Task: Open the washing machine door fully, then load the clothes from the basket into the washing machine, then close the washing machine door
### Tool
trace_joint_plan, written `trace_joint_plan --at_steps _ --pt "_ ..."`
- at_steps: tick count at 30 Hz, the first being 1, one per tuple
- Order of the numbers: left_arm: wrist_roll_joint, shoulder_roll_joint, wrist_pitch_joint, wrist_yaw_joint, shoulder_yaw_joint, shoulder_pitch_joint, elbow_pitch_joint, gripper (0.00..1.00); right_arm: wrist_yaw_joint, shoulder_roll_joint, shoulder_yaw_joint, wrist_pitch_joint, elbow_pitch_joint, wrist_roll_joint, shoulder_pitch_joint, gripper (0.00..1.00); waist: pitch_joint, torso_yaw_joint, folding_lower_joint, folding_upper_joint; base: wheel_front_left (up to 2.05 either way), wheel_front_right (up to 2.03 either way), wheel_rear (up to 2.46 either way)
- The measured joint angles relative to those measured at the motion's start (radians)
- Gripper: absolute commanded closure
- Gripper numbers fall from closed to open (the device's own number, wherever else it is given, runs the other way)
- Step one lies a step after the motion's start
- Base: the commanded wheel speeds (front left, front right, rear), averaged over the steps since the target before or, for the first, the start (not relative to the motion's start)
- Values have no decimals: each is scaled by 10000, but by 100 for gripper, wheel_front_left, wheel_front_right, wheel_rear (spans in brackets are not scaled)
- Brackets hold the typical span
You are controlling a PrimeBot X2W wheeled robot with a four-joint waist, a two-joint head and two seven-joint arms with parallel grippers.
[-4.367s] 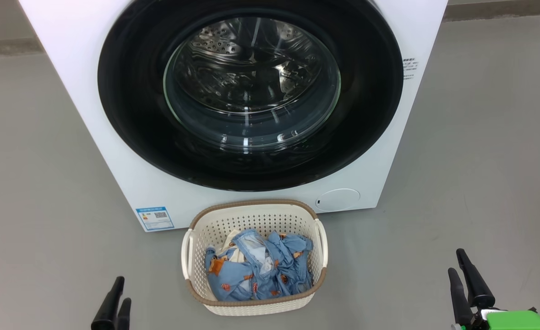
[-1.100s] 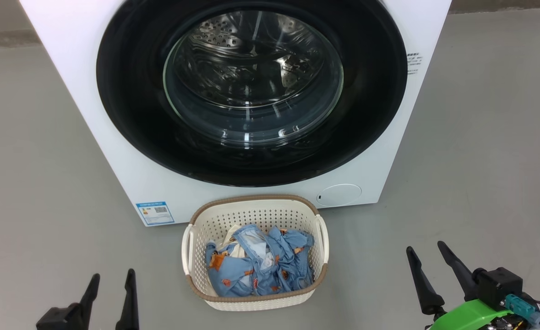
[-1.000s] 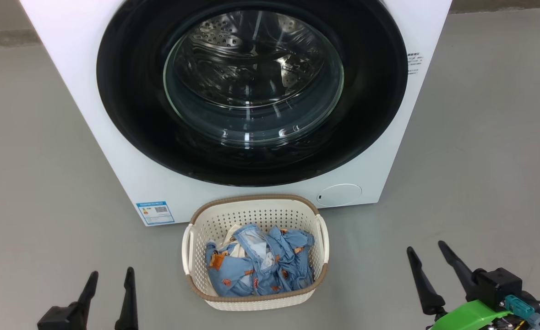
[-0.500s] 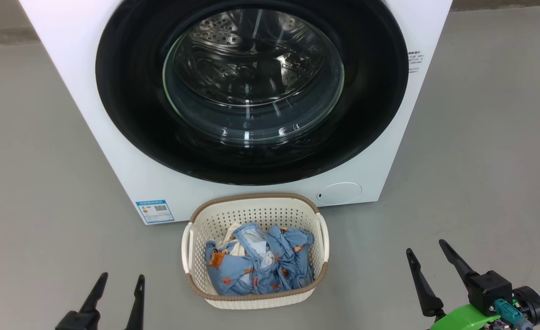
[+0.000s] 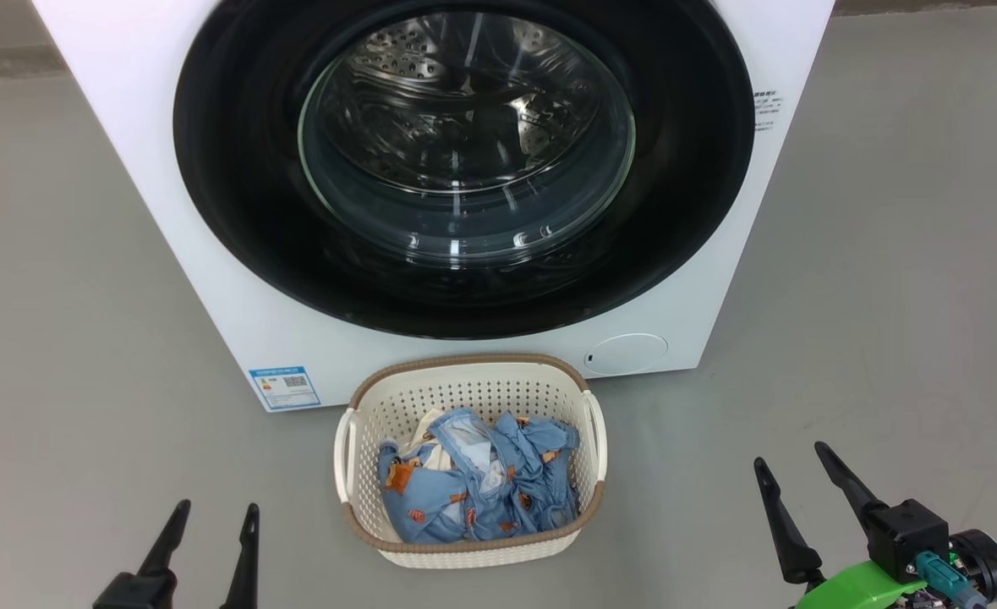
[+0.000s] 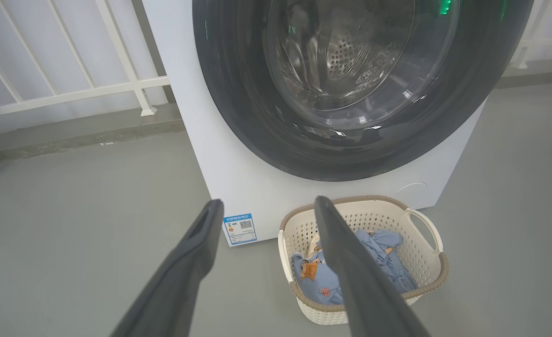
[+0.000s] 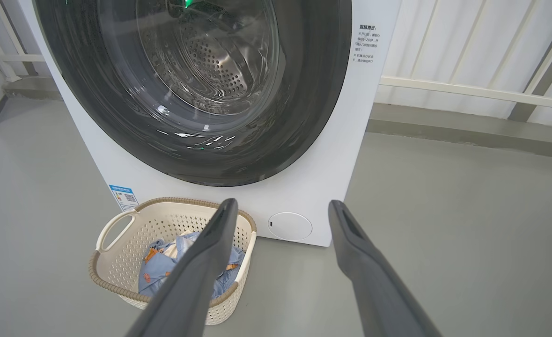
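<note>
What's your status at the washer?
Left gripper and right gripper open, empty. Washing machine door shut; clothes in the basket. Nothing between grippers and door; basket sits just below it.

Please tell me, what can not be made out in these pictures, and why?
1. Top of the washing machine and of the washing machine door: cut off by the upper edge in all three views.
2. Lower clothes in the basket: covered by the upper garments, so their number is unclear.
3. Text of the blue sticker: too small in the head view.
</note>
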Motion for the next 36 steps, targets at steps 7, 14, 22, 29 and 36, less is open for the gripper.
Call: trace_joint_plan --at_steps 7,14,22,29,36 --pt "0 -4 0 2 102 0 0 0 0 12 -40 0 27 -2 0 0 -35 -5 0 0 0 0 0" --pt "0 -23 0 23 190 0 0 0 0 15 -40 0 29 -2 0 0 -62 1 0 0 14 14 -27" --pt "0 -25 0 88 309 0 0 0 0 31 -40 0 33 0 0 0 -72 -15 0 0 74 74 -149" --pt "0 -67 0 88 324 0 -6 0 0 29 -40 0 38 0 0 0 -52 -30 0 0 122 122 -243" --pt "-12 -73 0 86 334 -2 -42 0 0 27 -42 0 40 6 0 0 -13 -29 0 0 121 121 -243"
